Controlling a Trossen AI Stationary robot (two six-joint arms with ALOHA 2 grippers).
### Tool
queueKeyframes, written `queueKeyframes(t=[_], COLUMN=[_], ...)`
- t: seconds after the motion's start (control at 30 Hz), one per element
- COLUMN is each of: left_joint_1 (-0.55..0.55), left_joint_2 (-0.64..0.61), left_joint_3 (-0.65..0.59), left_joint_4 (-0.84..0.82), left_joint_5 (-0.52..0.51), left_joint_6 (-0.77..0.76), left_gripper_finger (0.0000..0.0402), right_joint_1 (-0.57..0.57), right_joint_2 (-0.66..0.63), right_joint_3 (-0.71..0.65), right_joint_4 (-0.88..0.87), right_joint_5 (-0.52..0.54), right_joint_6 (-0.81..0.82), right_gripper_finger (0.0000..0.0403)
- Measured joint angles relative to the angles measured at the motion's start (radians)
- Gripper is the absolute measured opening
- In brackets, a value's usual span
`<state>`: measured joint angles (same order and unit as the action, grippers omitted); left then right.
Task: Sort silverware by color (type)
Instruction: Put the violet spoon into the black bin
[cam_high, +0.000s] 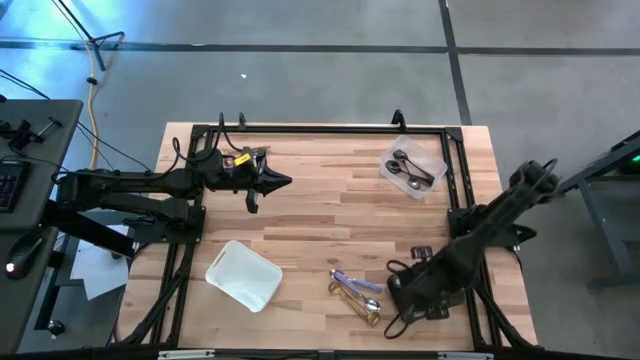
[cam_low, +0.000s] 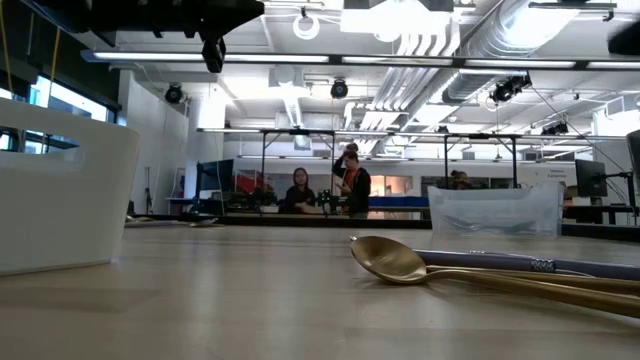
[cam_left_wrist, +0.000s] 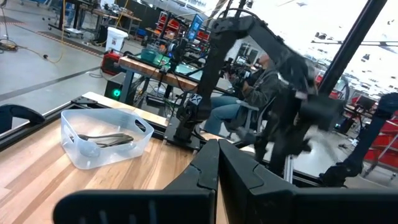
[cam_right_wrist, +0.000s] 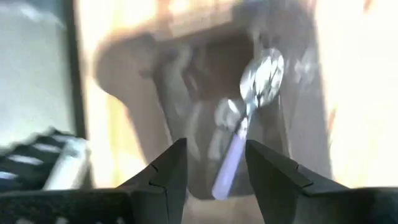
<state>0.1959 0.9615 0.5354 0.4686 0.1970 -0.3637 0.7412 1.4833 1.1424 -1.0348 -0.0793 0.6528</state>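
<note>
The silverware lies in a small pile (cam_high: 356, 291) near the table's front edge: gold spoons (cam_low: 392, 262) and two silver spoons with lilac handles (cam_right_wrist: 249, 118), all resting flat on the wood. My right gripper (cam_right_wrist: 216, 168) hovers over a dark tray to the right of this pile, pointing down and open. The lilac handle of a spoon in that tray shows in the gap below its fingers, apart from them. Dark spoons (cam_left_wrist: 106, 139) lie in a clear tray (cam_high: 412, 170) at the far right. My left gripper (cam_high: 282, 182) waits shut and level over the far left of the table, with nothing in it.
A white tray (cam_high: 243, 275) stands at the front left, left of the pile. A black frame (cam_high: 330, 129) runs round the table's edges. Bare wood lies between the white and clear trays. People sit at benches in the room beyond (cam_low: 345, 185).
</note>
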Motion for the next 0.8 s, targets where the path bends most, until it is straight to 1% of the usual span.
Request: queueKeyframes(t=[0.07, 0.17, 0.27, 0.37, 0.43, 0.47, 0.5, 0.57, 0.63, 0.7, 0.73, 0.8], left_joint_1=[0.000, 0.000, 0.000, 0.000, 0.000, 0.000, 0.000, 0.000, 0.000, 0.000, 0.000, 0.000], left_joint_2=[0.000, 0.000, 0.000, 0.000, 0.000, 0.000, 0.000, 0.000, 0.000, 0.000, 0.000, 0.000], left_joint_3=[0.000, 0.000, 0.000, 0.000, 0.000, 0.000, 0.000, 0.000, 0.000, 0.001, 0.001, 0.001], left_joint_4=[0.000, 0.000, 0.000, 0.000, 0.000, 0.000, 0.000, 0.000, 0.000, 0.000, 0.000, 0.000], left_joint_5=[0.000, 0.000, 0.000, 0.003, 0.003, 0.003, 0.004, 0.003, 0.003, 0.003, 0.003, 0.003], left_joint_6=[0.001, 0.017, 0.026, 0.026, 0.027, 0.028, 0.033, 0.058, 0.071, 0.080, 0.080, 0.080], left_gripper_finger=[0.0000, 0.0000, 0.0000, 0.0000, 0.0000, 0.0000, 0.0000, 0.0000, 0.0000, 0.0000, 0.0000, 0.0000], right_joint_1=[-0.012, -0.070, -0.165, -0.280, -0.361, -0.400, -0.444, -0.523, -0.599, -0.666, -0.693, -0.738], right_joint_2=[-0.061, -0.142, -0.205, -0.249, -0.266, -0.271, -0.271, -0.267, -0.250, -0.226, -0.210, -0.189], right_joint_3=[0.021, 0.034, 0.026, -0.015, -0.058, -0.087, -0.121, -0.206, -0.302, -0.391, -0.422, -0.457], right_joint_4=[0.000, 0.015, 0.061, 0.189, 0.343, 0.434, 0.539, 0.784, 1.073, 1.314, 1.416, 1.549], right_joint_5=[0.040, 0.125, 0.226, 0.310, 0.347, 0.350, 0.343, 0.293, 0.219, 0.177, 0.171, 0.160], right_joint_6=[0.024, 0.053, 0.041, -0.008, -0.075, -0.119, -0.160, -0.206, -0.211, -0.199, -0.182, -0.164], right_gripper_finger=[0.0147, 0.0147, 0.0147, 0.0147, 0.0147, 0.0147, 0.0147, 0.0147, 0.0147, 0.0147, 0.0147, 0.0147])
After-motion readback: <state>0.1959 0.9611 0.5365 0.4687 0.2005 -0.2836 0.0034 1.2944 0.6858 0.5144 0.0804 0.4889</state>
